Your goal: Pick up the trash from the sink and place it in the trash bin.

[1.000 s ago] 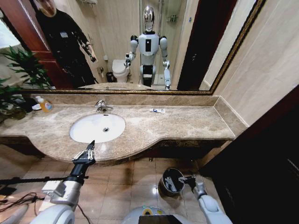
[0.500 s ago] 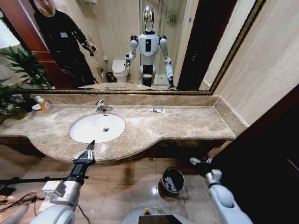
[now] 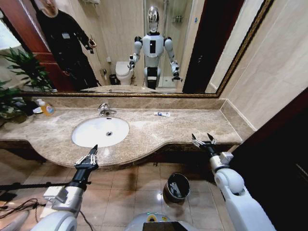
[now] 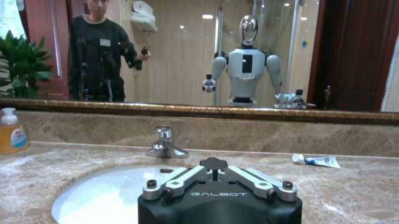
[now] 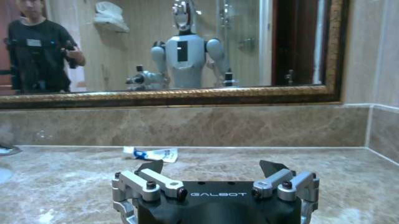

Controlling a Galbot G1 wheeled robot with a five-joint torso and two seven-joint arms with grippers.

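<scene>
With jaws spread wide and empty, the right gripper [image 3: 203, 140] is held lower right at the countertop [image 3: 192, 127] edge. Left gripper [image 3: 89, 157] is parked lower left, fingers closed, nothing held. Sink [image 3: 100, 132] looks cleared; toothpaste tube [image 3: 162, 114] is likely targeted next.

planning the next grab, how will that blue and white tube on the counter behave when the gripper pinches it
The blue-and-white tube lies flat on the marble countertop, so it probably won't roll. It looks partly squeezed, so likely light and soft, apt to buckle under a pinch. Its low profile may let the open right gripper skid it along the glossy stone.
</scene>
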